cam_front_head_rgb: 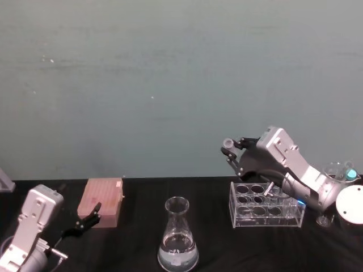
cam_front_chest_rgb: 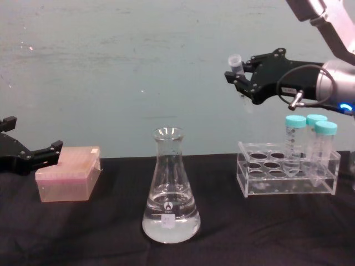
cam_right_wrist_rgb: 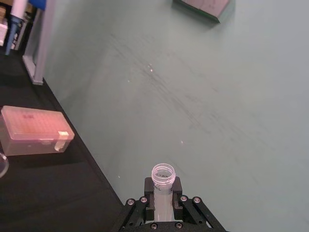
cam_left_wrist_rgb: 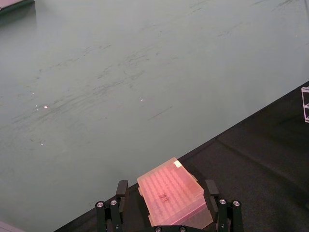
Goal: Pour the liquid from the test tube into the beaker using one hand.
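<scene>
The tube (cam_front_chest_rgb: 237, 64) is held high and near upright, mouth up, clamped just below its rim by the right claw (cam_front_chest_rgb: 239, 76), above the left end of the rack (cam_front_chest_rgb: 288, 180). Its contents cannot be made out. The beaker (cam_front_chest_rgb: 169, 191) stands below and left of that claw, nearer in and well apart, with liquid (cam_front_chest_rgb: 171, 226) pooled in its base. The right arm is judged the nearer. A carry left and down to the rim is called for, then a tip of the tube's long axis. The left claw (cam_front_head_rgb: 88, 218) is parked with jaws apart, just beside a pink box (cam_front_head_rgb: 102, 201) at far left.
</scene>
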`<state>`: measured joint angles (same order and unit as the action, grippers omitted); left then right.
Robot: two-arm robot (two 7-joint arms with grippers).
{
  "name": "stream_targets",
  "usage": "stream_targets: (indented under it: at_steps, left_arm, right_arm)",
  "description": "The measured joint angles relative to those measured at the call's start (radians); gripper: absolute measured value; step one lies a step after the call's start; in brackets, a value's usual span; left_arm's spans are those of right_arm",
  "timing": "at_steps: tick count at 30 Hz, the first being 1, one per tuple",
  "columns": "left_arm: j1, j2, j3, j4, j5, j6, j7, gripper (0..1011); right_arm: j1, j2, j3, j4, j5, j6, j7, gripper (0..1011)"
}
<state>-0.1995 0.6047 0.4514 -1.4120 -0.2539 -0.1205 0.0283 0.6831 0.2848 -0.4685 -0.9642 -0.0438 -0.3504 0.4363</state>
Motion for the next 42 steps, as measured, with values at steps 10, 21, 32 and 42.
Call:
stream_targets:
  at_steps: [10, 21, 32, 42]
  left_arm:
    - [0.000, 0.000, 0.000, 0.000, 0.000, 0.000, 0.000, 1000]
    - [0.000, 0.000, 0.000, 0.000, 0.000, 0.000, 0.000, 1000]
    - [0.000, 0.000, 0.000, 0.000, 0.000, 0.000, 0.000, 1000]
    - [0.000, 0.000, 0.000, 0.000, 0.000, 0.000, 0.000, 1000]
  right_arm:
    - [-0.012, -0.001, -0.026, -0.046, -0.045, -0.026, 0.005, 203]
    - [-0.024, -0.004, -0.058, -0.082, -0.082, -0.044, 0.013, 202]
    - [-0.027, -0.005, -0.087, -0.086, -0.131, -0.073, 0.000, 203]
    - [-0.022, -0.004, -0.120, -0.072, -0.226, -0.118, -0.061, 203]
